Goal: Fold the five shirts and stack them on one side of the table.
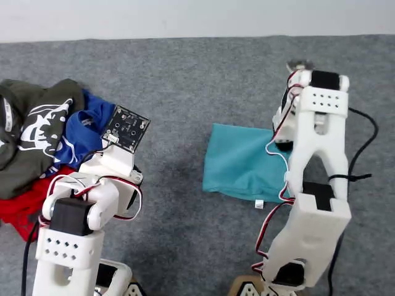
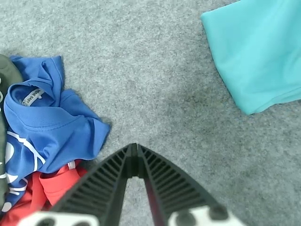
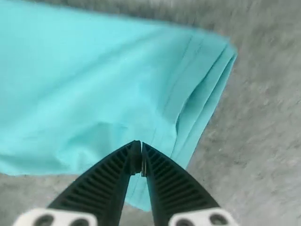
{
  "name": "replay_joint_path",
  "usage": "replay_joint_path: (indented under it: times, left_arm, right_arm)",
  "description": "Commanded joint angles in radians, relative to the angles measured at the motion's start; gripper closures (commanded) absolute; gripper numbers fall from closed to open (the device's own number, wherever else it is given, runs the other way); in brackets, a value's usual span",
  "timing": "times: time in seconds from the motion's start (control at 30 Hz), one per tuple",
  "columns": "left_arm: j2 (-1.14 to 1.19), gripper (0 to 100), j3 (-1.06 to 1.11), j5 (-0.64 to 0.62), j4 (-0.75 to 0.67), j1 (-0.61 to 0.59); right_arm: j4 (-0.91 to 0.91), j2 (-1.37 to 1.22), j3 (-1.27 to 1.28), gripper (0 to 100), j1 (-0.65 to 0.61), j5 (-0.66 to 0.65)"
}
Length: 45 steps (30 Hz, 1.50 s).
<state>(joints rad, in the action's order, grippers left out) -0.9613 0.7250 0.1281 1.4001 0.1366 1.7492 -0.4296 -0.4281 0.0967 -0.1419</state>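
Observation:
A folded teal shirt [image 1: 241,163] lies on the grey carpet near the middle of the table. My right gripper [image 3: 138,147] is shut at that shirt's [image 3: 94,80] layered edge, and the cloth lies below its empty tips. At the left edge lies a loose pile: an olive printed shirt [image 1: 37,129], a blue shirt [image 1: 83,132] and a red shirt [image 1: 24,206]. My left gripper [image 2: 137,149] is shut and holds nothing. It hangs over bare carpet just beside the blue shirt [image 2: 51,127] and the red shirt [image 2: 51,188], with the teal shirt [image 2: 258,52] farther off.
The left arm [image 1: 92,191] stands at the front left beside the pile, and the right arm [image 1: 315,154] stretches over the teal shirt's right edge. Bare grey carpet [image 1: 179,80] runs between the pile and the teal shirt and along the back.

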Motion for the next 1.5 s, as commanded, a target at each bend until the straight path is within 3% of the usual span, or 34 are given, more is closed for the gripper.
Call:
replay_joint_path:
  times: [0.0, 0.27, 0.53, 0.83, 1.23, 1.47]
  left_arm:
    - [-0.014, 100, -0.008, 0.008, -0.018, -0.005]
    - [-0.014, 100, -0.007, 0.006, -0.057, -0.005]
    - [-0.014, 100, -0.007, 0.006, -0.063, -0.005]
    - [-0.014, 100, -0.007, 0.006, -0.061, -0.005]
    - [-0.014, 100, -0.007, 0.006, -0.058, -0.002]
    - [-0.014, 100, -0.007, 0.006, -0.058, -0.005]
  right_arm:
    - [0.042, 0.124, 0.083, 98.9, -0.036, 0.041]
    - [0.018, 0.182, 0.276, 98.9, -0.073, 0.049]
    - [-0.051, 0.133, 0.405, 98.9, 0.082, 0.041]
    - [-0.053, 0.077, 0.405, 98.9, 0.093, 0.041]
    - [-0.054, 0.269, 0.364, 98.9, -0.094, 0.046]
    - [-0.105, 0.111, 0.364, 98.9, -0.067, 0.044]
